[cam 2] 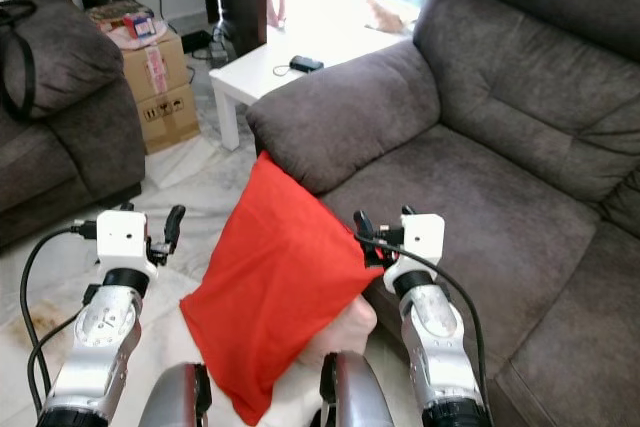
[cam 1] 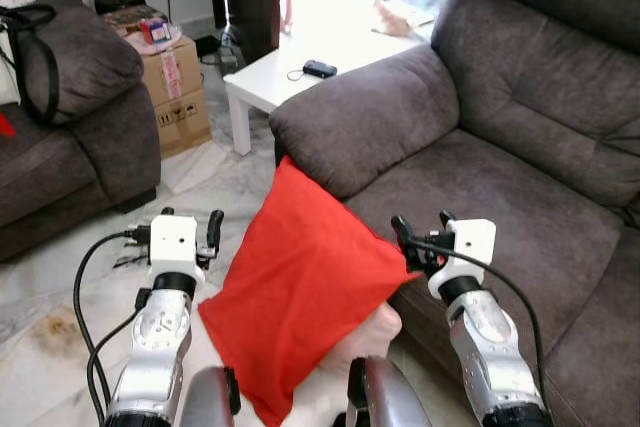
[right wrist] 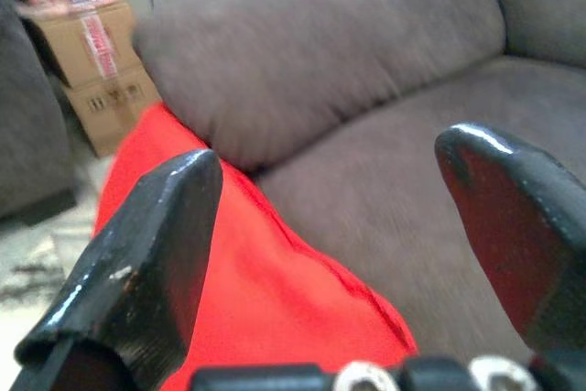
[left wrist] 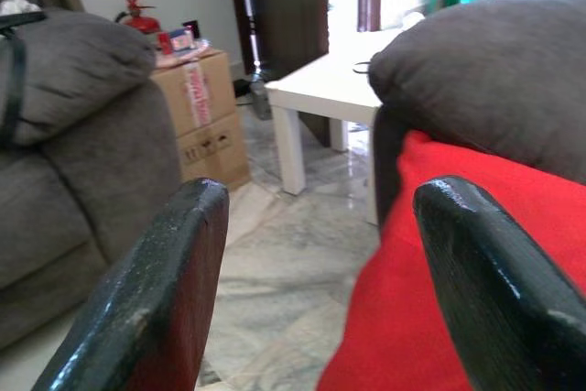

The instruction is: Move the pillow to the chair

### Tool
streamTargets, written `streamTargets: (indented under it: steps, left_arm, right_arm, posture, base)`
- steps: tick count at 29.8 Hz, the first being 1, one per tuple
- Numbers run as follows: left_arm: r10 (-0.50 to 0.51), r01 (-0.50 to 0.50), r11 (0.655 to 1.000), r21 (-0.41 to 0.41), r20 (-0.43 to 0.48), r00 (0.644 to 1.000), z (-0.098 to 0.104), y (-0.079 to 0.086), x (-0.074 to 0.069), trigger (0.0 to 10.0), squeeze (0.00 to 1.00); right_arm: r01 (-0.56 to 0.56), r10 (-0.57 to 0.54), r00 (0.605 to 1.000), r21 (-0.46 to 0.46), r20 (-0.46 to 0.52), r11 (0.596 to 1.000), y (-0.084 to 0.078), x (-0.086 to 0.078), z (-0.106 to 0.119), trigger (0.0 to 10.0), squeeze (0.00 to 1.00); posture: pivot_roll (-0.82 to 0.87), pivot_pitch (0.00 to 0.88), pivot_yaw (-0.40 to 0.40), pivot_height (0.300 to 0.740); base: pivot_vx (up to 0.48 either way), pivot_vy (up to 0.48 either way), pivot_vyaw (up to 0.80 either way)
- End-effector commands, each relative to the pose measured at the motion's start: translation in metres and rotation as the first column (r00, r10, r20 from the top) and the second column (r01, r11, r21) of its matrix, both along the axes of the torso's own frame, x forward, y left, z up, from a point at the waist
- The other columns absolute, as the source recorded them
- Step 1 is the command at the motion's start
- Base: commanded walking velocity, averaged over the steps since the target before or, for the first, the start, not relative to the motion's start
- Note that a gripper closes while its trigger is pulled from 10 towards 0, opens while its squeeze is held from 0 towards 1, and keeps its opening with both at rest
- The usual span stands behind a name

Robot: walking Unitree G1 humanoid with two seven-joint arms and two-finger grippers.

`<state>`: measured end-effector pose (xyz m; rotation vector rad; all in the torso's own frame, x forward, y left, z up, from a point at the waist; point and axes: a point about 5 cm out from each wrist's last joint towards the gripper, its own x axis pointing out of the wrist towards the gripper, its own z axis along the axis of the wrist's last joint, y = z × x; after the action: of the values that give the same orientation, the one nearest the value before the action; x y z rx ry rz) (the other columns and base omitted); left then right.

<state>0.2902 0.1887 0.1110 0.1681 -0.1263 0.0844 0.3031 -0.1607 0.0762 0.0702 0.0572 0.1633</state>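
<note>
Two grippers flank one red pillow [cam 1: 300, 292], and that pairing is what the next move turns on. The pillow stands tilted between the arms, its top corner leaning against the front of the grey chair's [cam 1: 500, 207] armrest and its lower corner down near the robot's own body. Its long axis runs from that low near corner up and away toward the armrest.

The left gripper [cam 1: 188, 232] sits just beside the pillow's left edge, fingers parted; in its wrist view the red cloth lies to one side of the black fingers, with marble floor [left wrist: 284, 263] showing through the gap, so nothing is clamped. The right gripper [cam 1: 420, 232] is by the pillow's right corner, over the front edge of the seat cushion, fingers also spread — its wrist view shows red fabric low between them with the cushion behind, and I cannot tell whether cloth touches a finger.

Neither arm looks clearly nearer; both are close, one on each side. The pillow seems propped against the armrest rather than pinched by either pair of fingers, though how it is actually supported is not plain. The seat lies ahead and to the right, so my judgement is that the carry goes forward and rightward — onto the cushion.
</note>
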Motion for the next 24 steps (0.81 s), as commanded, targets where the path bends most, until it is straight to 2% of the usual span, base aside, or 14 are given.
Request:
streamTargets:
  steps: [1,3,4,7,8,10,11,12,15,16,18,24]
  left_arm:
    - [0.003,-0.003,1.000,-0.012,-0.005,1.000,0.000,-0.002,-0.001,10.0,0.00]
    - [0.032,-0.032,0.999,-0.029,-0.005,0.999,0.000,0.005,-0.002,10.0,0.00]
    - [0.070,-0.071,0.997,-0.040,-0.008,0.997,-0.001,0.014,-0.004,10.0,0.00]
    - [0.147,-0.147,0.989,-0.018,-0.016,0.989,-0.002,0.031,-0.011,10.0,0.00]
    - [0.147,-0.147,0.989,-0.018,-0.016,0.989,-0.002,0.031,-0.011,10.0,0.00]
    - [0.227,-0.228,0.973,-0.022,-0.031,0.973,-0.006,0.047,-0.020,10.0,0.00]
    - [0.276,-0.277,0.961,-0.024,-0.045,0.960,-0.008,0.060,-0.029,10.0,0.00]
    - [0.286,-0.287,0.958,-0.022,-0.050,0.957,-0.009,0.063,-0.032,10.0,0.00]
    - [0.284,-0.285,0.958,-0.007,-0.068,0.956,-0.013,0.065,-0.040,10.0,0.00]
    - [0.252,-0.254,0.967,-0.002,-0.107,0.962,-0.022,0.060,-0.048,10.0,0.00]
    - [0.224,-0.227,0.974,-0.010,-0.143,0.964,-0.031,0.053,-0.054,10.0,0.00]
    - [0.226,-0.236,0.971,-0.027,-0.193,0.955,-0.046,0.042,-0.064,10.0,0.00]
  right_arm:
    - [0.009,-0.009,1.000,-0.023,-0.029,1.000,-0.004,0.003,-0.002,10.0,0.00]
    - [0.022,-0.022,0.998,-0.002,-0.066,1.000,-0.003,0.007,-0.005,10.0,0.00]
    - [0.035,-0.034,0.994,0.009,-0.104,0.999,-0.003,0.012,-0.009,10.0,0.00]
    - [0.060,-0.051,0.989,0.055,-0.139,0.997,-0.002,0.017,-0.012,10.0,0.00]
    - [0.060,-0.051,0.989,0.055,-0.139,0.997,-0.002,0.017,-0.012,10.0,0.00]
    - [0.072,-0.057,0.985,0.091,-0.164,0.993,0.000,0.021,-0.014,10.0,0.00]
    - [0.076,-0.054,0.983,0.119,-0.178,0.990,0.002,0.024,-0.014,10.0,0.00]
    - [0.078,-0.054,0.982,0.125,-0.183,0.989,0.003,0.025,-0.015,10.0,0.00]
    - [0.094,-0.063,0.973,0.136,-0.220,0.986,0.004,0.027,-0.018,10.0,0.00]
    - [0.107,-0.062,0.959,0.148,-0.278,0.983,0.007,0.029,-0.025,10.0,0.00]
    - [0.111,-0.052,0.947,0.171,-0.318,0.979,0.010,0.029,-0.030,10.0,0.00]
    - [0.072,0.019,0.913,0.208,-0.406,0.975,0.024,0.028,-0.041,10.0,0.00]
  posture:
    - [0.01,0.108,-0.098,0.575]
    - [0.01,0.108,-0.100,0.575]
    - [0.01,0.110,-0.103,0.575]
    - [0.02,0.116,-0.108,0.575]
    - [0.02,0.116,-0.108,0.575]
    - [0.04,0.120,-0.115,0.575]
    - [0.05,0.125,-0.120,0.575]
    - [0.05,0.125,-0.120,0.575]
    - [0.06,0.129,-0.126,0.575]
    - [0.07,0.138,-0.135,0.575]
    - [0.09,0.144,-0.141,0.575]
    - [0.09,0.157,-0.158,0.575]
  base:
    - [0.000,0.000,0.00]
    - [0.000,0.000,0.00]
    - [0.000,0.000,0.00]
    - [0.000,0.000,0.00]
    - [0.000,0.000,0.00]
    - [0.000,0.000,0.00]
    - [0.000,0.000,0.00]
    - [0.000,0.000,0.00]
    - [0.000,0.000,0.00]
    - [0.000,0.000,0.00]
    - [0.000,0.000,0.00]
    - [0.000,0.000,0.00]
